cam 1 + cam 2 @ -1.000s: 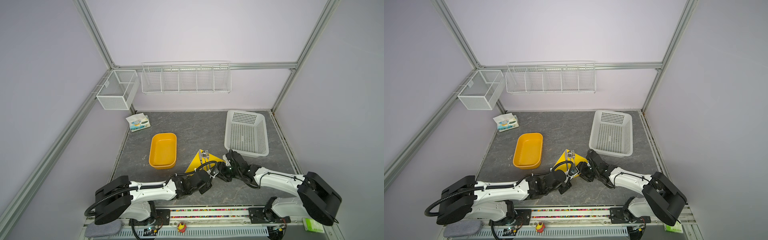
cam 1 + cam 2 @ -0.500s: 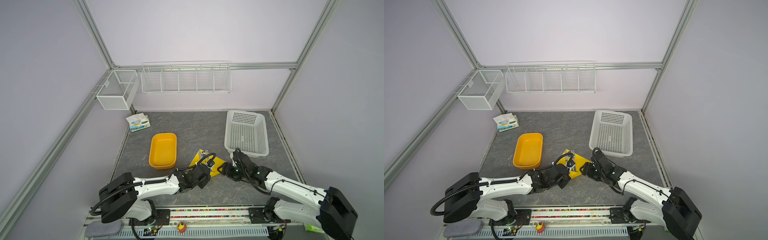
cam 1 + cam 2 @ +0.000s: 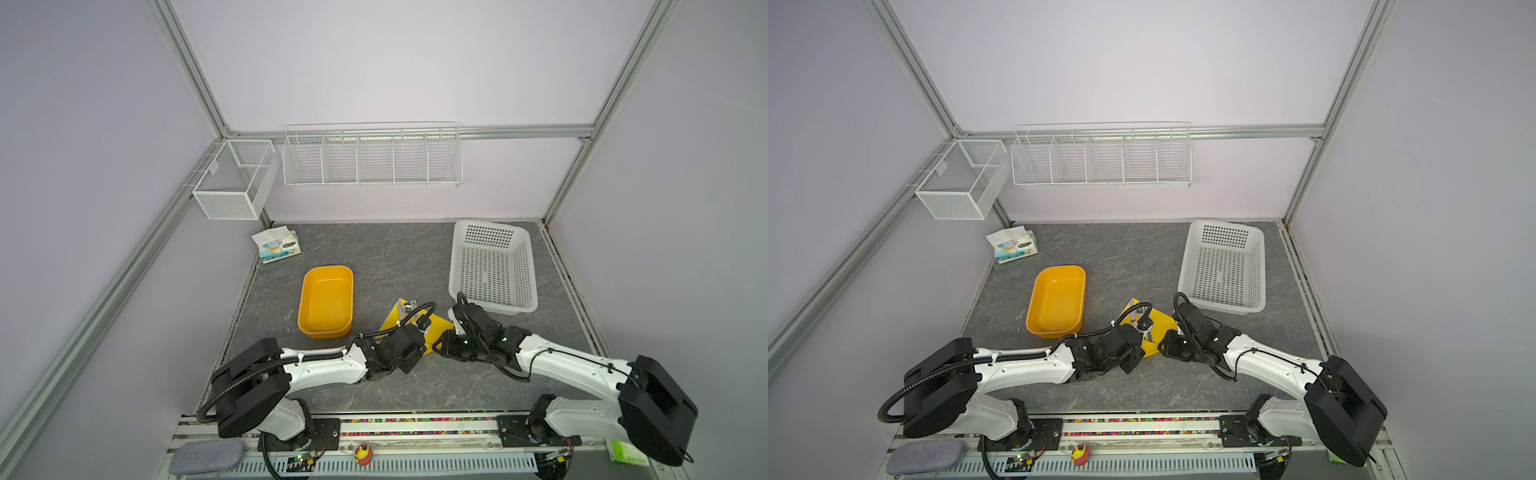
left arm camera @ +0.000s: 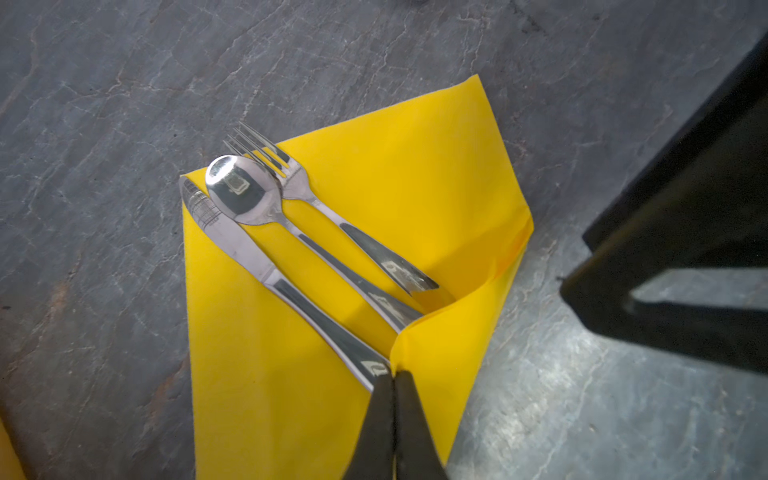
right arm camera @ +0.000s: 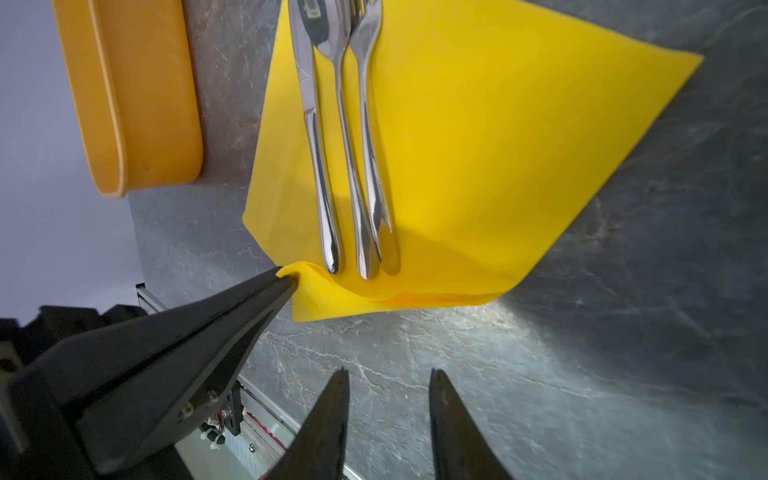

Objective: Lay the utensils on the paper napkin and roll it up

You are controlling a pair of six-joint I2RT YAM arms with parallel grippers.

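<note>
The yellow paper napkin (image 3: 432, 326) (image 3: 1160, 322) lies on the dark table between my arms. Three silver utensils lie side by side on it: a knife (image 4: 249, 253), a spoon (image 4: 241, 191) and a fork (image 4: 299, 187). The right wrist view shows them too, knife (image 5: 316, 137), spoon (image 5: 345, 124) and fork (image 5: 368, 124). My left gripper (image 4: 392, 374) (image 5: 286, 282) is shut on the napkin's near corner, which is lifted and curls up by the handle ends. My right gripper (image 5: 388, 374) is open over bare table, just short of the napkin's near edge, with nothing between its fingers.
An orange-yellow tray (image 3: 326, 305) (image 5: 133, 95) stands just left of the napkin. A white perforated basket (image 3: 492, 266) sits at the back right and a tissue pack (image 3: 276, 245) at the back left. Wire racks (image 3: 372, 156) and a mesh box (image 3: 232, 178) hang on the walls.
My right arm has changed its pose beside the napkin and its jaws stand narrower than before. The left gripper has stayed shut at the napkin's near corner.
</note>
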